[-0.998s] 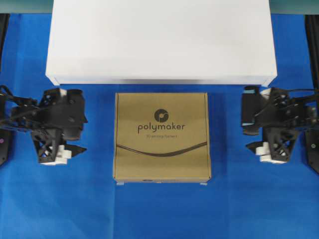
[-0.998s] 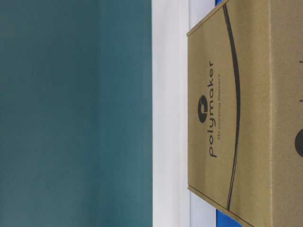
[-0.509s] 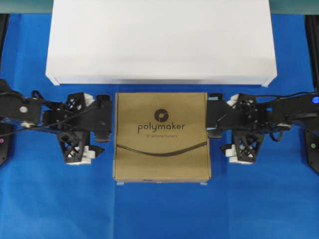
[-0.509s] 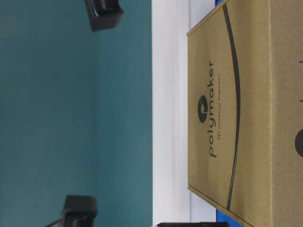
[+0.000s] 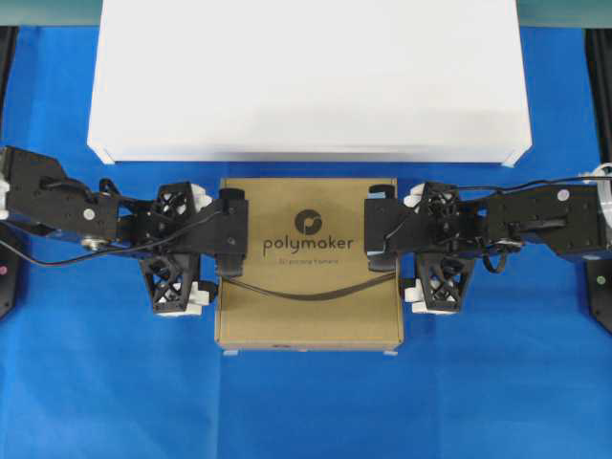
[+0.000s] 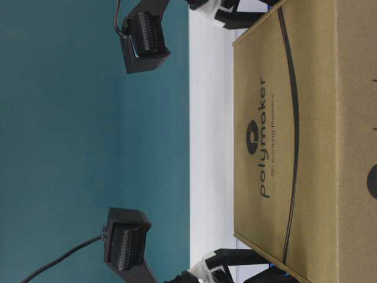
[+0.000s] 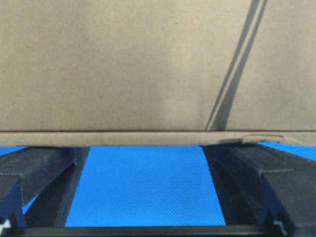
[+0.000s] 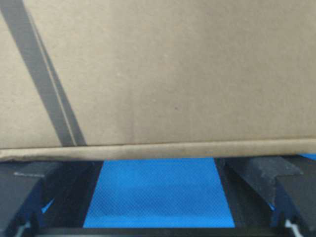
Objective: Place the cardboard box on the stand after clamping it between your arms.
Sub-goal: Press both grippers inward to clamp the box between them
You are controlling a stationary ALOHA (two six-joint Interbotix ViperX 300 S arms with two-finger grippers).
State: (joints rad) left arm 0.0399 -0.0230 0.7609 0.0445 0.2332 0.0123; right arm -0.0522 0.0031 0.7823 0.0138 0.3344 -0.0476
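The brown cardboard box (image 5: 308, 306) with the "polymaker" print lies flat on the blue cloth, just in front of the white stand (image 5: 308, 76). My left gripper (image 5: 214, 249) is at the box's left side and my right gripper (image 5: 405, 245) at its right side, both turned sideways with their camera blocks overhanging the box top. In the left wrist view the open left gripper (image 7: 146, 149) has both fingertips up against the box (image 7: 123, 64) edge, with only blue cloth between them. The right gripper (image 8: 158, 164) stands the same way against the box (image 8: 173, 74).
Blue cloth (image 5: 306, 411) covers the table around the box. Black arm bases stand at the far left (image 5: 8, 277) and far right (image 5: 601, 287) edges. The table-level view shows the box (image 6: 306, 141), the stand (image 6: 209, 147) behind it and a teal wall (image 6: 70, 141).
Both arms have swung inward from the table's sides until their fingertips reach the box's left and right sides. The box has not visibly shifted.
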